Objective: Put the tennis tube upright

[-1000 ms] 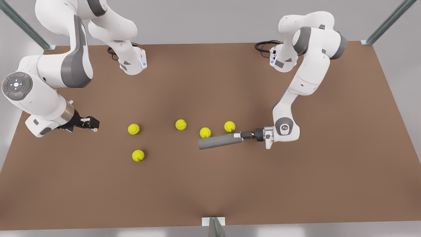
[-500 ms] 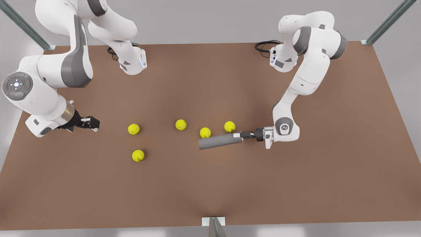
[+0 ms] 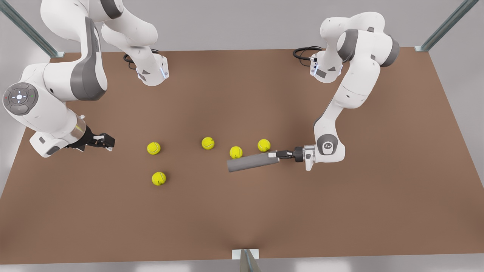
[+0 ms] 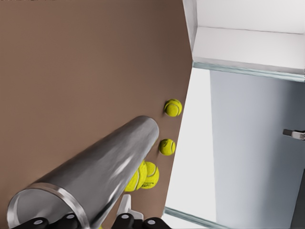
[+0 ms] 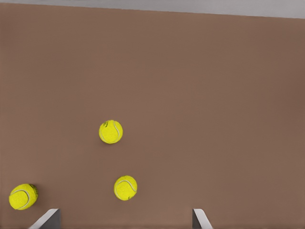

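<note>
The left claw (image 3: 274, 155), arm stretched low and level, grips the tennis tube (image 3: 251, 161) by its rim; the tube has barely shifted. The right claw (image 3: 107, 142) waits spread wide over the worktop (image 3: 242, 211), unmoved.

left gripper (image 3: 273, 155) clamped (low), right gripper (image 3: 107, 142) spread

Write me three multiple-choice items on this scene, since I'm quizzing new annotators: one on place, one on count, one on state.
1. Which arm's gripper is at the tennis tube's end? A. left B. right C. neither
2. How many tennis balls lie on the table? A. three B. five C. seven
3. How is the tennis tube posed? A. upright B. lying on its side C. balanced on a ball

1 A: the left gripper clamps its rim; the right gripper waits open at the front view's left.
2 B: five yellow balls are scattered there.
3 B: its length runs along the table.
</note>
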Robot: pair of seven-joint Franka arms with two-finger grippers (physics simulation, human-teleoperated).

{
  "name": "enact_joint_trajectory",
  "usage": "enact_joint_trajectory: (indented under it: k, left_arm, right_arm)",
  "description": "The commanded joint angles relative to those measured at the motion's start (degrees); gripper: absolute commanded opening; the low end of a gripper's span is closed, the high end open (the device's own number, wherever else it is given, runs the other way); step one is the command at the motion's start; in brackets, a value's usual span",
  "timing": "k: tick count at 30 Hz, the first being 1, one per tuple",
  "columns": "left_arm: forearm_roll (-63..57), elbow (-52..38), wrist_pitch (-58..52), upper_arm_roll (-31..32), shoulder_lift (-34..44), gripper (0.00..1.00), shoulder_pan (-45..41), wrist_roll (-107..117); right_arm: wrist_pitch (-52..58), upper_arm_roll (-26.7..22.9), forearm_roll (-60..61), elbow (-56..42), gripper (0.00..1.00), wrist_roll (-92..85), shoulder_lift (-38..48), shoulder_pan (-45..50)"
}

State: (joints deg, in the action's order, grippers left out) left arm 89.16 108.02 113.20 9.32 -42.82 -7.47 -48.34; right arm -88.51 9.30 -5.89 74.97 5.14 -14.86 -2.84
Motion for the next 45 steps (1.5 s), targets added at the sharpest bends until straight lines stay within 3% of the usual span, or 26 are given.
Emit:
enact_joint_trajectory:
  k: [1,10,26,45]
  left_arm:
    - [-0.04,0.0,0.0,0.0,0.02,0.36,0.0,0.0]
    - [-0.92,0.79,-0.62,0.0,1.07,0.24,0.0,0.0]
    - [-1.01,1.49,-1.76,-0.09,2.48,0.24,0.09,0.79]
    - [-10.59,2.02,-1.67,-2.11,9.6,0.23,0.35,6.6]
  right_arm:
    - [0.0,0.01,0.0,0.0,1.0,-0.04,0.01,0.03]
    - [0.0,0.01,0.0,0.0,1.0,-0.04,0.01,-0.06]
    - [0.0,0.01,-0.09,0.0,1.0,-0.04,0.01,0.12]
    - [0.0,0.01,-0.09,0.0,1.0,-0.04,0.01,0.12]
